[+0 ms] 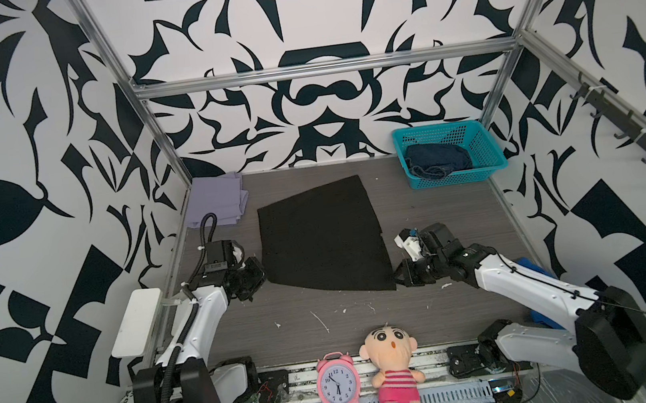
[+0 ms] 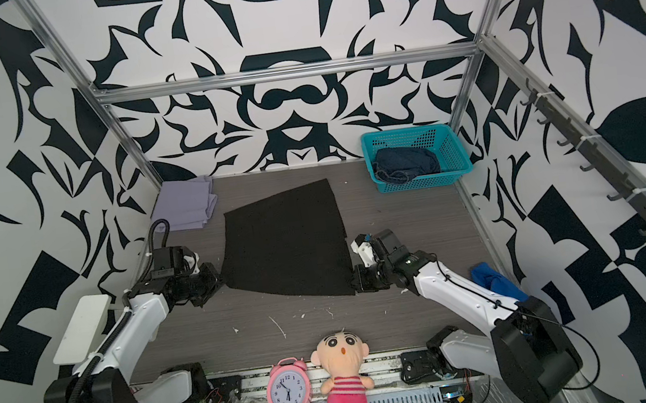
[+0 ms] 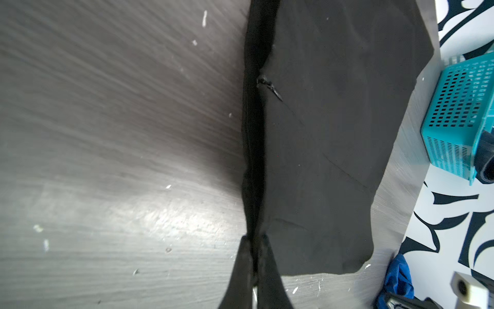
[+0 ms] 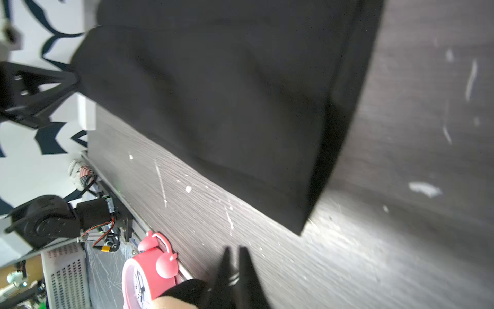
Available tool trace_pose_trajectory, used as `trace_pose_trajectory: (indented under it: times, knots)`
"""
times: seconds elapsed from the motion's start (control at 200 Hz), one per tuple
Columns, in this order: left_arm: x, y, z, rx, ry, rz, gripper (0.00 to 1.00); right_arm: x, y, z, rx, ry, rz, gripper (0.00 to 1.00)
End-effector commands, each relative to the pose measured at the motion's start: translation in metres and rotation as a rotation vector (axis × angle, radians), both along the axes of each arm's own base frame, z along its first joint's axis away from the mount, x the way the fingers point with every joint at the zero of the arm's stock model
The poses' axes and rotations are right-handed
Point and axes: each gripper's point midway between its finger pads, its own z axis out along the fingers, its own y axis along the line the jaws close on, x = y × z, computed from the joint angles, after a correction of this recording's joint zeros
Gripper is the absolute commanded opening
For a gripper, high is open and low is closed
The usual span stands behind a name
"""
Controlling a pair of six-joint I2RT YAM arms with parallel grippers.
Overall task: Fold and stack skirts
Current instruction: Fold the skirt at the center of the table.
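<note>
The black skirt (image 1: 321,236) (image 2: 286,240) lies flat in the middle of the table. My left gripper (image 1: 262,277) (image 3: 254,240) is shut on its near left edge, and the hem runs straight away from the fingertips. My right gripper (image 1: 398,275) (image 4: 235,250) hovers just off the skirt's near right corner (image 4: 299,227). Its jaws stand a narrow gap apart with nothing between them. The lavender skirt (image 1: 216,199) (image 2: 185,204) lies folded at the back left corner. The denim skirt (image 1: 437,159) (image 2: 404,163) sits crumpled inside the teal basket (image 1: 457,178) at the back right.
A pink alarm clock (image 1: 337,380) and a plush doll (image 1: 394,365) rest on the front rail. A royal-blue cloth (image 2: 490,278) lies by the right edge behind the right arm. A white panel (image 1: 137,321) sticks out beside the left arm. The right wall carries a rail of hooks (image 1: 640,134).
</note>
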Motion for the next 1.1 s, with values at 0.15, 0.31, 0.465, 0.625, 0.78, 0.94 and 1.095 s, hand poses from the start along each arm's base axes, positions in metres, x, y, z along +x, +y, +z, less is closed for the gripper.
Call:
trace_pose_trajectory:
  times: [0.15,0.31,0.465,0.625,0.78,0.94,1.095]
  knots:
    - [-0.01,0.0,-0.02,-0.006,0.073,0.007,0.0,-0.004,-0.01,-0.034,-0.071,0.054,-0.032,0.5]
    - [-0.011,0.001,-0.02,0.006,0.064,0.004,0.0,0.003,0.0,-0.046,-0.027,0.081,-0.05,0.5]
    - [-0.011,0.001,-0.021,0.008,0.064,-0.001,0.0,0.01,0.0,-0.056,-0.028,0.076,-0.079,0.48]
    - [-0.009,0.001,-0.02,0.006,0.056,0.004,0.0,0.019,0.005,-0.055,-0.003,0.058,-0.099,0.29]
    - [-0.008,0.003,-0.011,0.013,0.04,0.013,0.0,0.026,0.007,-0.035,0.001,0.033,-0.098,0.0]
    - [-0.005,0.004,0.011,0.005,0.01,0.048,0.0,0.03,-0.002,0.01,0.0,-0.047,-0.115,0.0]
    - [-0.007,-0.002,0.024,-0.04,-0.005,0.043,0.0,0.021,-0.005,0.032,0.022,-0.065,-0.102,0.0]
